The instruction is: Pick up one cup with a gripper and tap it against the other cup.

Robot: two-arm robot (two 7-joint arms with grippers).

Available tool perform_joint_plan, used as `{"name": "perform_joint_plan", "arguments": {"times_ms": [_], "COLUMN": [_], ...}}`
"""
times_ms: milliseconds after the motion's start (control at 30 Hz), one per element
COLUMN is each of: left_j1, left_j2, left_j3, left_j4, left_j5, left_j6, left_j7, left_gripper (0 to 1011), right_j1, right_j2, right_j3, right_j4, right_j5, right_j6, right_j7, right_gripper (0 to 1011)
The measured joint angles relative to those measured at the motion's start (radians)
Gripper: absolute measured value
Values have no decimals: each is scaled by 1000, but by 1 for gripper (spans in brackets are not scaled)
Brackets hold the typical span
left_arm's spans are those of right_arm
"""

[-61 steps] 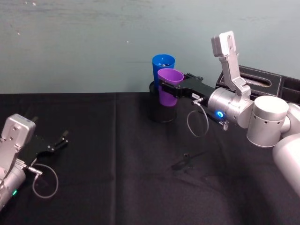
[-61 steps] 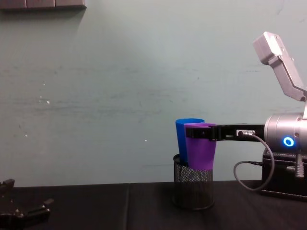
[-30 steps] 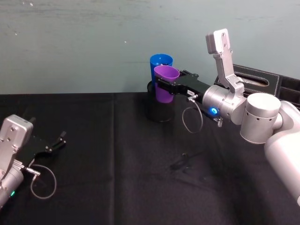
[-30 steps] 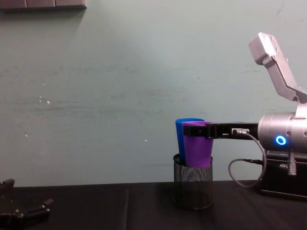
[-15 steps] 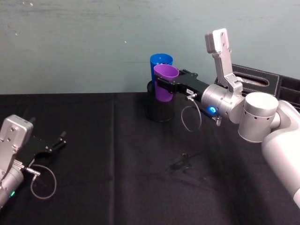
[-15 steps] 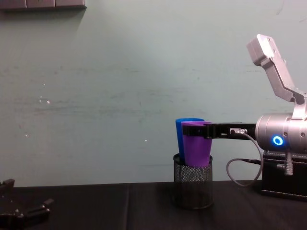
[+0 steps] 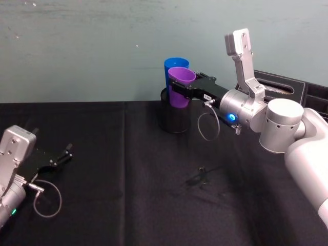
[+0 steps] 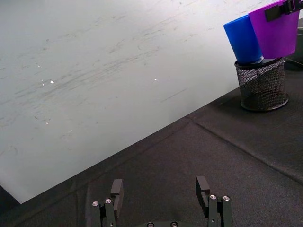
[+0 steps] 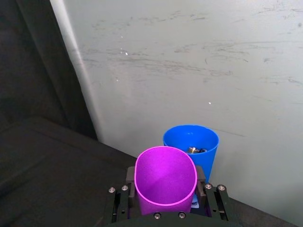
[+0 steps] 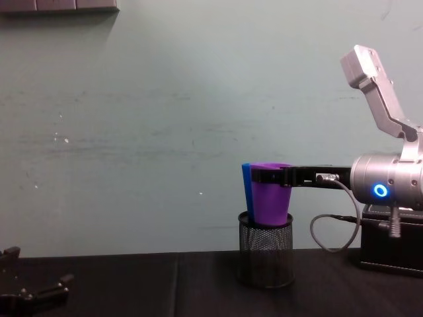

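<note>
Since two seconds ago, my right end effector [image 10: 269, 176] has lifted the purple cup [image 7: 179, 88] a little. It squeezes the rim tight, right beside the blue cup [image 9: 209, 161] in the mesh holder [image 10: 266, 259]. Pushing too hard could tip that holder. My right wrist view shows small bits [image 9: 196, 150] inside the blue cup; the chest view hides them. My left end effector [image 8: 160, 188] lies open.

In the chest view the purple cup [image 10: 271, 201] hides all but a left sliver of the blue cup [image 10: 245, 188]. The mesh pen holder [image 10: 266, 254] veils the blue cup's foot. Whether the cups touch cannot be told. The bits inside the blue cup are too small to name. The left gripper [image 8: 159, 187] and the far-right black box [image 10: 390, 247] are cut off by picture edges.
</note>
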Motion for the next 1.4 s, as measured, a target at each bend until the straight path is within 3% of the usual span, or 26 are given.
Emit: {"name": "perform_joint_plan", "arguments": {"times_ms": [1400], "left_j1": [0], "left_j2": [0], "left_j3": [0], "left_j4": [0], "left_j5": [0], "left_j6": [0], "left_j7": [0], "left_gripper": [1000], "right_j1": [6], "right_j2": [-4], "right_j3": [2], "right_j4": [15], "right_j5": [-3], "right_j6": [-4], "right_j7": [8], "right_gripper": [708]}}
